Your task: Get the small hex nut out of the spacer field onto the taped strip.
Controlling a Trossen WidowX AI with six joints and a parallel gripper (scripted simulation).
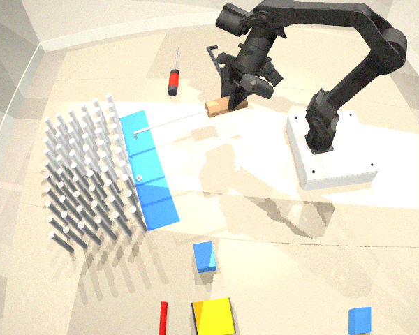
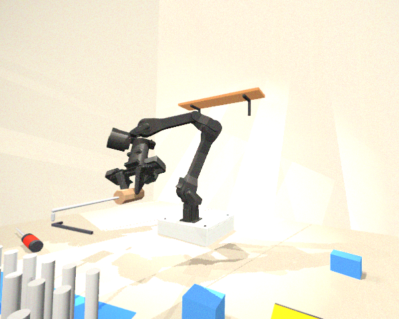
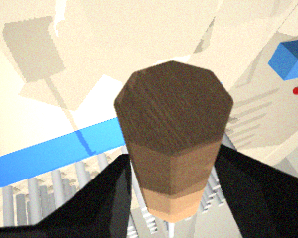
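Silver hex nut (image 1: 139, 177) lies flat on the blue taped strip (image 1: 155, 202), near the strip's middle, just beside the front row of grey spacers (image 1: 89, 169). Spacers stand upright in a regular grid, left of the strip in the top view.

Hook tool: thin metal rod (image 1: 173, 121) with a wooden handle (image 1: 216, 106). Bent tip (image 1: 135, 135) hangs over the far end of the strip, well apart from the nut. In the exterior view the rod (image 2: 81, 204) rides above the surface, roughly level.

Gripper (image 1: 237, 100) closed on the wooden handle, fingers partly apart around its width, pointing down at it. Wrist view shows the handle's end (image 3: 174, 106) between the dark fingers.

Arm rises from its white base block (image 1: 361, 173), elbow high, forearm reaching out and wrist bent downward.

Beyond: a red-handled screwdriver (image 1: 172, 81) and a dark L-shaped key (image 1: 213, 56) lie on the surface behind the gripper. Nearer edge: two blue blocks (image 1: 204, 256), (image 1: 359, 319), a yellow block (image 1: 214, 316), a red stick (image 1: 163, 317). An orange shelf (image 2: 222, 98) hangs on the back wall.
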